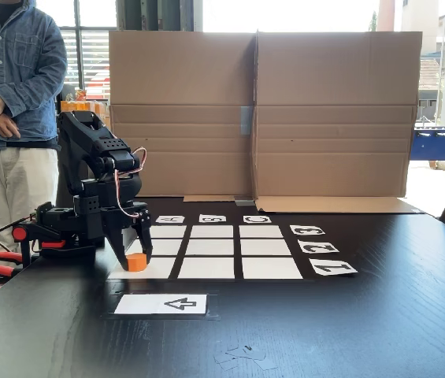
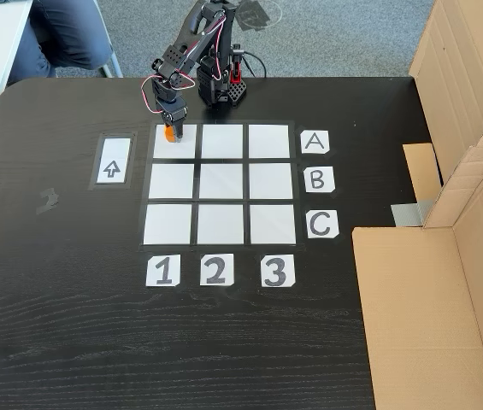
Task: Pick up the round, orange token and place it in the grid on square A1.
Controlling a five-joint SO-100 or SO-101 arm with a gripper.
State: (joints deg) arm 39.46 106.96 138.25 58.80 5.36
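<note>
– What's the desk (image 1: 380, 315) made of?
– Dark wood, grain showing, faint sheen. The grid (image 2: 220, 224) is matt white paper.
– And the arm (image 1: 96, 169)?
– Matt black plastic. Behind stands plain brown cardboard (image 1: 261, 110), and the token (image 1: 136, 261) looks like smooth orange plastic.

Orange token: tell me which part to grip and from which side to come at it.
Grip the orange token across its curved side wall, coming straight down from above. It stands flat on square A1 as a short upright cylinder, so opposite sides suit two fingers. The tool already straddles it; I cannot tell whether it is clamped.
</note>
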